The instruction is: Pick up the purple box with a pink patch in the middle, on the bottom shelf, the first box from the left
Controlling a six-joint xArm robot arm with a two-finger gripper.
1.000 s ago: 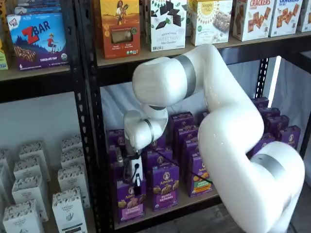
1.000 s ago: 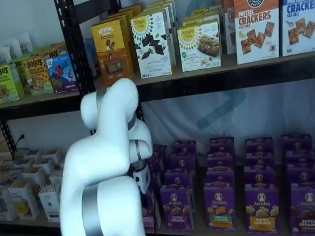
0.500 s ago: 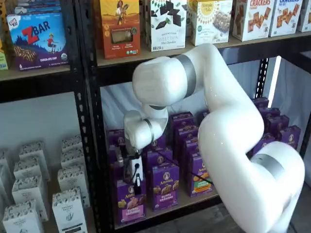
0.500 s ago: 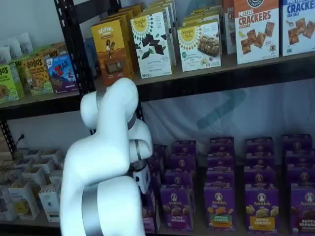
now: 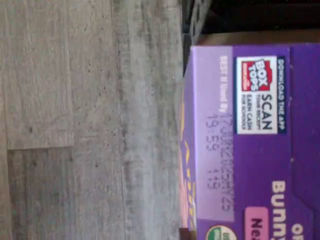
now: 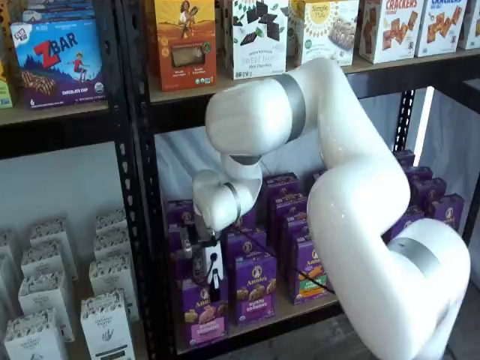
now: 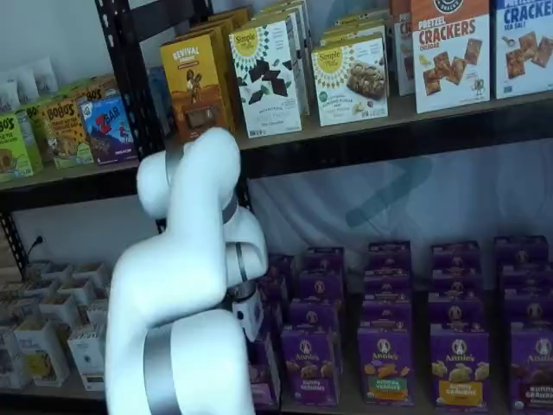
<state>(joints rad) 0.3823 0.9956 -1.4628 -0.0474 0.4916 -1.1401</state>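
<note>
Raised a little since a moment ago, white arm [image 6: 352,187] and all. Clamped shut on the purple box [image 6: 201,315] from above, gripper [image 6: 204,264], seemingly lifting it slightly at the bottom shelf [image 6: 292,309] front-left corner, beside the black rack post [image 6: 154,247]. Upright, long axis vertical, front facing outward; open floor [image 5: 75,120] ahead.

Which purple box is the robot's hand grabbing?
The gripper is shut on the purple box with the pink band, at the front left end of the bottom shelf; its neighbours have other bands.
</note>
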